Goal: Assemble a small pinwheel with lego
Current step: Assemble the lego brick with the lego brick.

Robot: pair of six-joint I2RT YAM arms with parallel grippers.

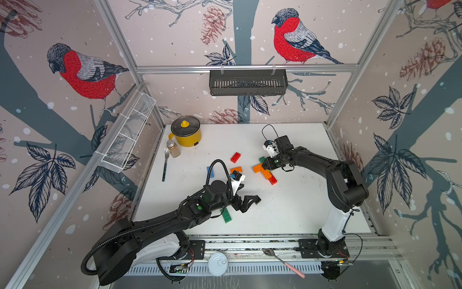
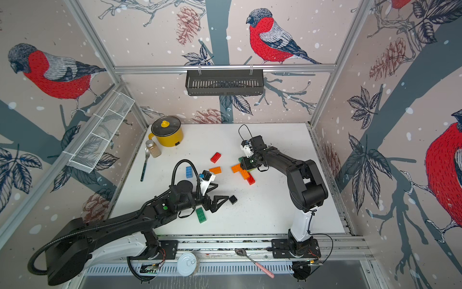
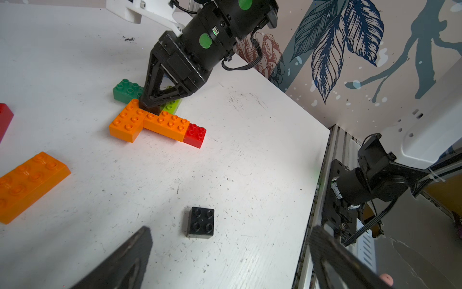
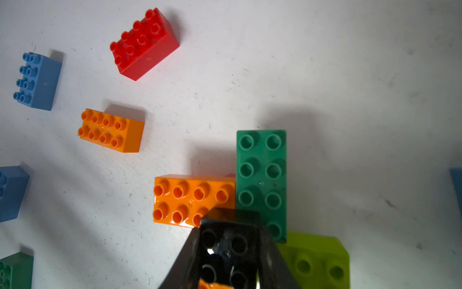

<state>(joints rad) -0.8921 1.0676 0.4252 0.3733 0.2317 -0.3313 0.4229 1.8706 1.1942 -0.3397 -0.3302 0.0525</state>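
Half-built pinwheel [image 1: 262,170] lying flat, right of mid-table: orange brick [image 3: 127,122] butted against a second orange brick [image 3: 166,123] in an L. Sitting lower at one end, a red brick [image 3: 196,133]. On the far side, a dark green brick [image 4: 261,175] and a lime brick [image 4: 317,262].

Planted at the crossing, studs up, a black square brick [image 4: 225,247], pinched between the close-set fingers of the right gripper [image 3: 150,108], tips pointing down at the orange tops. By the look of it, the hub-capping step. Impossible to tell whether pressed home or only resting on the studs.

Nearer the front, left gripper [image 3: 230,260] spread wide, holding nothing. Just ahead of it, a second black square [image 3: 201,222] flat on the table [image 1: 300,200].

Further out, unused stock: loose red brick [image 2: 215,157], loose orange brick [image 2: 215,170], blue brick [image 2: 189,172], loose dark green brick [image 2: 201,215] beside the left forearm. Back left, well apart: yellow pot [image 1: 186,132], spice jar [image 1: 173,149], fork [image 1: 164,167].

Next, probably: press straight down until the studs bite, then let go without dragging the blades. Nothing visible pinning the cluster to the table, so worth steadying with the free claw.
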